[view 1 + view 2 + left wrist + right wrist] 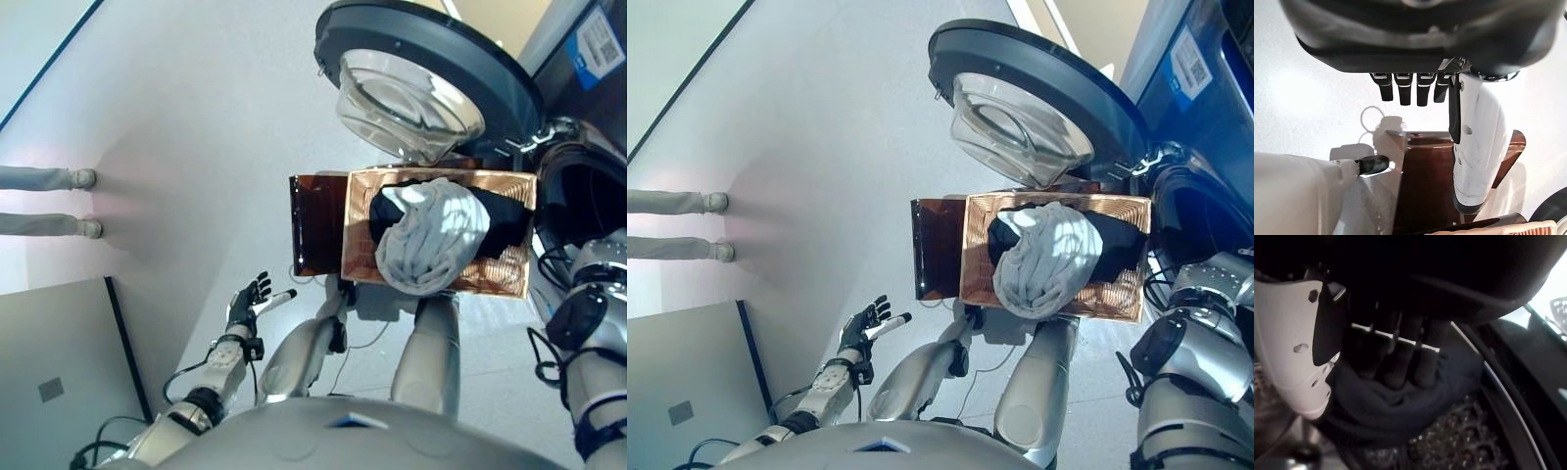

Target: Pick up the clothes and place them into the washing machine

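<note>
From the head views, a woven basket (pixel 438 233) sits on a glossy brown stand below the open washing machine door (pixel 421 69), heaped with a pale grey garment (pixel 431 235) over dark clothes, while the left hand (pixel 247 300) hangs well apart with straight fingers — holding nothing. In the left wrist view those fingers (pixel 1400 90) point at bare floor. In the right wrist view the right hand (pixel 1396 357) curls round a dark navy garment (pixel 1400 406) at the drum (pixel 1459 440) — letting go too near the rim could leave cloth trailing over the lip or snagged on the fingers.

The left hand (pixel 247 300) hangs low at the robot's left, fingers (pixel 1408 92) straight; the right hand (pixel 1396 357) curls around dark cloth (pixel 1400 406).
</note>
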`<state>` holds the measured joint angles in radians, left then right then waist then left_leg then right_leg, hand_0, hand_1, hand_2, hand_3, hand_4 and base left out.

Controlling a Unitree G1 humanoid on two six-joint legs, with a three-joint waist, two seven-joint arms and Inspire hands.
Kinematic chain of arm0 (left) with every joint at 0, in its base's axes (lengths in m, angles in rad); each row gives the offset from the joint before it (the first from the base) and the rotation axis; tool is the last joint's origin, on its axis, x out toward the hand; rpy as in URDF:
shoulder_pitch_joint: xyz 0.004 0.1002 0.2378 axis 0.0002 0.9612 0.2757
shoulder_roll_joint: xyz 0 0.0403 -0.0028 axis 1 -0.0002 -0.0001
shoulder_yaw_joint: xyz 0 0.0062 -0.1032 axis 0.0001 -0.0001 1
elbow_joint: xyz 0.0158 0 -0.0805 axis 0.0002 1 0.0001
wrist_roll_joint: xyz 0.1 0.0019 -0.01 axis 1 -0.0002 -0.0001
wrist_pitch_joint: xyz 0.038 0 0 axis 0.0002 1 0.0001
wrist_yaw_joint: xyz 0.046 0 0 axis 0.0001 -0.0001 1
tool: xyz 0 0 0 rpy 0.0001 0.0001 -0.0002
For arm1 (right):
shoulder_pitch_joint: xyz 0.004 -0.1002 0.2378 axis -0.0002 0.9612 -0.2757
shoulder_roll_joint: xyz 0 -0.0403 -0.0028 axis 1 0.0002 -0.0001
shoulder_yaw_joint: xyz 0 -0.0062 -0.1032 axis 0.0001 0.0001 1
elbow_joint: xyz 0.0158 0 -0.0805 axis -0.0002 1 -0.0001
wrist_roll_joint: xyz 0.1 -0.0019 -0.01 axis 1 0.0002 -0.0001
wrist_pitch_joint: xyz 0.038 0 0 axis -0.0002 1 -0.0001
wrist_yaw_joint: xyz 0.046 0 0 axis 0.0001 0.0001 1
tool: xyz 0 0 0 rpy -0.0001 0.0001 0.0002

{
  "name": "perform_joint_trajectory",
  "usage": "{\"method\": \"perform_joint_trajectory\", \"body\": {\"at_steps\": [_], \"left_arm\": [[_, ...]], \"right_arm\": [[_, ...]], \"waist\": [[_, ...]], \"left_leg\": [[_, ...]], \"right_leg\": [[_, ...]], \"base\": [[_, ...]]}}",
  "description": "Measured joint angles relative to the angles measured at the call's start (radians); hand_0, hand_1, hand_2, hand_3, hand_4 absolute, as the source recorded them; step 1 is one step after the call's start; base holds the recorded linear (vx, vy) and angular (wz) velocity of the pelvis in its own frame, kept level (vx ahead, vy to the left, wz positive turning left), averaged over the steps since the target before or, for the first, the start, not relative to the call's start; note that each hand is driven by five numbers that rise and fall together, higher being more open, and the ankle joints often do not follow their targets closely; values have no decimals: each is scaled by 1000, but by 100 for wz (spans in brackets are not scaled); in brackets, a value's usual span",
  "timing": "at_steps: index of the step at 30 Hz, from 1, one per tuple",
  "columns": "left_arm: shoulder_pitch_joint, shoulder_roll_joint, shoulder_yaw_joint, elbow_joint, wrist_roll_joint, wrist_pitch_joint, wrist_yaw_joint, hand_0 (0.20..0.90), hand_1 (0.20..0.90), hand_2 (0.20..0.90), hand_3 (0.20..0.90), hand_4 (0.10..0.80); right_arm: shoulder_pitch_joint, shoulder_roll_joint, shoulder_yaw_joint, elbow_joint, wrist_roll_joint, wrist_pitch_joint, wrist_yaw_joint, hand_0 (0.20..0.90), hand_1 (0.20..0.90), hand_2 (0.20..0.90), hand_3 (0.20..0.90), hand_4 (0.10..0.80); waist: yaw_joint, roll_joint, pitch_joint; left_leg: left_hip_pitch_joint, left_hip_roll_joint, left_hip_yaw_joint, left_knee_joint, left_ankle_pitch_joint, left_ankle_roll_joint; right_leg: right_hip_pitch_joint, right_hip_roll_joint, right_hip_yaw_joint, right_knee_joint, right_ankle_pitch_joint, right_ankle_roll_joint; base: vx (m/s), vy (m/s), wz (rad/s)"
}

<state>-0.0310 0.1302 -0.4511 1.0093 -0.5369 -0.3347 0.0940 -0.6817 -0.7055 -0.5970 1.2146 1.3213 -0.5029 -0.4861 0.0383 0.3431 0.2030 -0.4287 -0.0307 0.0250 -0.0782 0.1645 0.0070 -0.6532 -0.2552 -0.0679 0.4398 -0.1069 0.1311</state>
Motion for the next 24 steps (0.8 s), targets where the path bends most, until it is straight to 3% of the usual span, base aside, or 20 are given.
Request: {"method": "perform_joint_trajectory", "body": {"at_steps": [12,14,18,20,24], "left_arm": [[5,0,6,4,-1,1,2,900,900,900,900,800],[6,0,8,5,-2,2,2,900,900,900,900,800],[1,3,26,5,-3,3,2,900,900,900,900,800],[3,7,55,7,-2,2,4,900,900,900,900,800],[7,11,57,13,3,3,2,900,900,900,900,800]], "right_arm": [[6,6,17,22,-19,4,7,900,900,900,900,800],[32,18,20,30,-20,6,9,900,900,900,900,800],[75,36,140,132,-69,99,32,900,900,900,900,800],[112,96,150,133,-116,129,46,900,900,900,900,800],[161,131,189,156,-195,161,54,900,900,900,900,800]], "waist": [[-22,-24,5],[-25,-38,8],[-26,-65,8],[-27,-101,-3],[-24,-130,-12]], "left_leg": [[7,0,0,-1,4,2],[27,0,1,0,7,8],[55,9,1,0,4,7],[68,15,2,0,3,6],[90,16,2,0,-2,8]], "right_leg": [[9,-2,-4,8,-1,-4],[30,-2,-4,5,1,-2],[72,4,-16,-14,3,-2],[91,10,-23,-22,4,-4],[123,9,-30,-33,3,-5]], "base": [[9,9,2],[0,0,0],[3,-8,0],[0,0,0],[14,6,5]]}}
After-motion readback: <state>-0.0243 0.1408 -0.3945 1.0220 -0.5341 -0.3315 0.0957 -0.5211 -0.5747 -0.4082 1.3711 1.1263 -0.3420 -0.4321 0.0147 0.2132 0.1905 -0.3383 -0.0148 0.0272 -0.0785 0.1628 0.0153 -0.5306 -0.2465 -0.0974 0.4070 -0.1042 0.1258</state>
